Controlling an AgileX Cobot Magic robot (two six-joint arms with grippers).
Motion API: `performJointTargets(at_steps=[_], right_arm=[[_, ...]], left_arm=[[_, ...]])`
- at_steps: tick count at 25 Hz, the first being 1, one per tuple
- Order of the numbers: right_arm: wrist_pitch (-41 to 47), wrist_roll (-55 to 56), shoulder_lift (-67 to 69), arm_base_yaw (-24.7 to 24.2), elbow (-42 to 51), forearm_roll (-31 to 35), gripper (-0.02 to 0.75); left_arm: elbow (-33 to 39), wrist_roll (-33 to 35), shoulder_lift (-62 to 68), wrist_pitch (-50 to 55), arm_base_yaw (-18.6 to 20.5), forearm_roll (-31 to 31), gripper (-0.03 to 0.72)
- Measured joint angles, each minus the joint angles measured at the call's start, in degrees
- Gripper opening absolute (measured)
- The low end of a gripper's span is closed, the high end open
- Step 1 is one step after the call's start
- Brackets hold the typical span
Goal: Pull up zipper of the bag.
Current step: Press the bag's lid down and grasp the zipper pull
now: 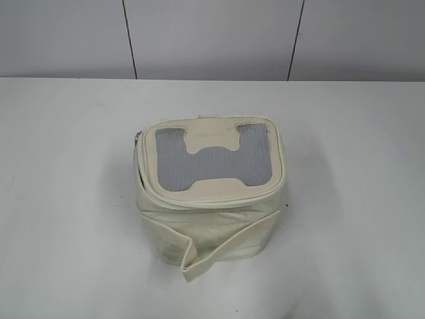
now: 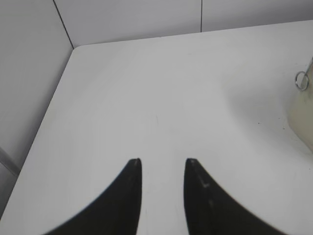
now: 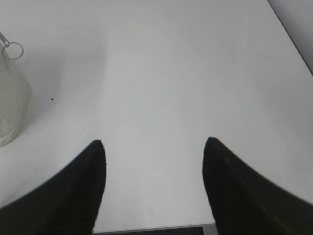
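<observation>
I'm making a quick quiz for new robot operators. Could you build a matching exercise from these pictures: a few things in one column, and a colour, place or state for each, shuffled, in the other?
Column one:
1. mesh panel
2. strap band
3. left gripper
4. ring pull

Column two:
A. silver, at the bag's edge in the left wrist view
B. grey, H-shaped, on the lid
C. open, over bare table, holding nothing
D. cream, running across the bag's front side

Pairs: 1-B, 2-D, 3-C, 4-A
</observation>
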Motion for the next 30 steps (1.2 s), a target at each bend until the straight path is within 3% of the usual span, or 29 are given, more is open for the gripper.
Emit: performJointTargets(at_steps=[19, 26, 30], right_arm=[[-2.75, 0.00, 4.75, 0.00, -1.06, 0.06, 0.493], [-13.83, -3.13, 15.82, 0.31, -1.83, 0.16, 0.492], [-19.68, -6.29, 21.84, 3.98, -2.98, 0.16, 0.492]], left_arm=[[-1.55, 0.00, 1.60, -2.22, -0.13, -1.04, 0.237], [-2.89, 0.00, 10.10, -13.25, -0.13, -8.78, 0.237], [-2.94, 0.57, 18.24, -15.80, -0.13, -15.78, 0.238]])
